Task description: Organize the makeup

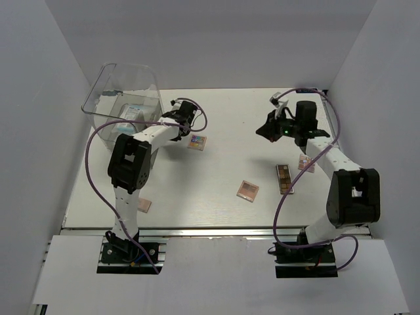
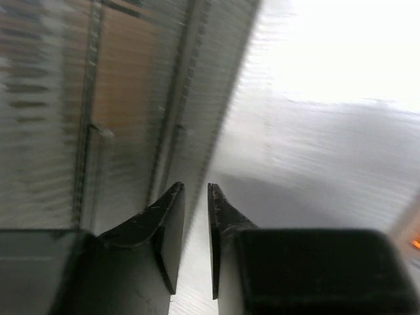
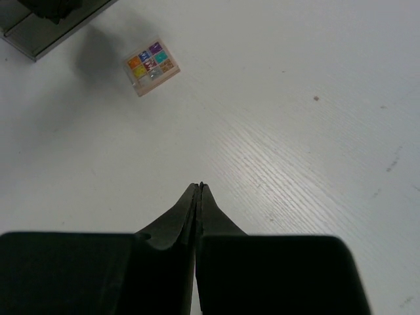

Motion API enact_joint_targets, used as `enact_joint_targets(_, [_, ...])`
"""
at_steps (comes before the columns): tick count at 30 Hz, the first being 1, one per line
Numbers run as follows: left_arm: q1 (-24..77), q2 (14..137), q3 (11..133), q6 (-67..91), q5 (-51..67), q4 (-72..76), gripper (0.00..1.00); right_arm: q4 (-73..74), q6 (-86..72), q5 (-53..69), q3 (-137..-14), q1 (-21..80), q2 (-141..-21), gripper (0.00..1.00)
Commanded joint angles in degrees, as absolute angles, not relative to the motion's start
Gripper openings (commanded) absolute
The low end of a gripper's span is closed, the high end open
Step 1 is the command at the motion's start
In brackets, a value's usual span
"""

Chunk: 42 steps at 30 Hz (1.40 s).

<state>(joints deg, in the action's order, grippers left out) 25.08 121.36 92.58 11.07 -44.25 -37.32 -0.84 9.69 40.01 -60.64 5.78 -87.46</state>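
Top external view showed the makeup scattered on the white worktop (image 1: 223,118) around the clear bin (image 1: 98,98), which stood at the far left corner. A white-blue packet (image 1: 133,111) lay inside it, and a many-coloured square palette (image 1: 197,142) lay just to its right. A plain square palette (image 1: 248,191) and a long palette (image 1: 285,178) sat well to its right and nearer the arms. A peach-pink compact (image 1: 306,164) was farther right again, and a second compact (image 1: 144,205) lay nearer than the bin, beside the left arm. These pieces looked light, flat and rigid, with slick plastic faces likely to skid on the worktop. I judged each best pinched across two opposite thin edges rather than pressed on the lid, since the pans inside could crack. The left arm reached forward with its elbow raised, and the left claw (image 2: 195,187) was beside the bin's right wall, its fingers parted by a narrow gap and holding nothing. The right arm was folded upward, well right of the bin. The right claw (image 3: 199,187) was pinched fully together and empty, tilted down toward bare worktop with the coloured palette ahead of it.
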Motion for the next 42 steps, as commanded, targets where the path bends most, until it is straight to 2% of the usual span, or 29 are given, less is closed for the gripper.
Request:
enact_joint_targets(1, [25.9, 112.5, 93.7, 16.0, -37.8, -39.8, 0.29, 1.6, 10.9, 39.9, -63.6, 10.5, -90.6, 0.0])
enact_joint_targets(3, [26.7, 107.3, 91.9, 17.0, -30.7, -39.8, 0.29, 2.1, 9.4, 36.6, -66.1, 14.7, -93.5, 0.0])
enact_joint_targets(7, [27.3, 91.2, 82.8, 20.1, -20.7, -37.2, 0.37, 1.1, 2.3, 33.4, -71.8, 20.1, -100.1, 0.06])
enact_joint_targets(9, [27.4, 81.5, 80.2, 22.7, -18.8, -37.1, 0.37, 1.0, -3.1, 35.1, -75.4, 23.3, -105.9, 0.13])
enact_joint_targets(13, [27.3, 69.3, 75.1, 26.5, -16.4, -38.3, 0.35, 0.9, -16.7, 41.5, -92.3, 28.1, -119.6, 0.24])
enact_joint_targets(14, [27.3, 65.9, 74.7, 27.1, -15.8, -38.7, 0.36, 0.6, -19.7, 42.3, -95.3, 30.2, -124.9, 0.31])
enact_joint_targets(16, [27.3, 63.2, 74.3, 28.1, -15.6, -39.7, 0.4, -5.2, -27.6, 43.0, -98.9, 32.4, -128.1, 0.44])
enact_joint_targets(17, [27.3, 62.1, 74.1, 28.5, -15.6, -40.2, 0.47, -7.9, -29.2, 42.4, -100.0, 34.6, -130.7, 0.58])
enact_joint_targets(19, [27.3, 58.8, 73.8, 29.5, -16.3, -41.1, 0.51, -10.3, -35.0, 45.0, -103.7, 36.0, -134.5, 0.66])
enact_joint_targets(20, [27.3, 57.7, 73.4, 29.9, -17.1, -41.3, 0.57, -11.1, -37.1, 46.0, -109.4, 36.9, -139.4, 0.7])
enact_joint_targets(24, [27.2, 51.9, 70.3, 32.9, -19.1, -42.9, 0.61, -16.1, -48.0, 46.7, -122.9, 37.7, -150.1, 0.68])
enact_joint_targets(26, [27.2, 50.5, 68.7, 34.2, -19.6, -43.9, 0.62, -16.9, -46.9, 45.4, -126.0, 39.0, -152.5, 0.68])
enact_joint_targets(31, [27.2, 48.0, 66.5, 37.7, -20.2, -43.6, 0.63, -26.7, -51.0, 43.0, -122.5, 41.1, -153.5, 0.63])
enact_joint_targets(36, [27.2, 48.1, 66.8, 38.4, -20.7, -44.1, 0.64, -29.1, -52.6, 39.1, -127.1, 41.8, -156.7, 0.6])
enact_joint_targets(42, [27.2, 47.5, 66.0, 40.3, -20.8, -44.1, 0.64, -29.7, -53.3, 32.9, -129.9, 42.9, -159.3, 0.52])
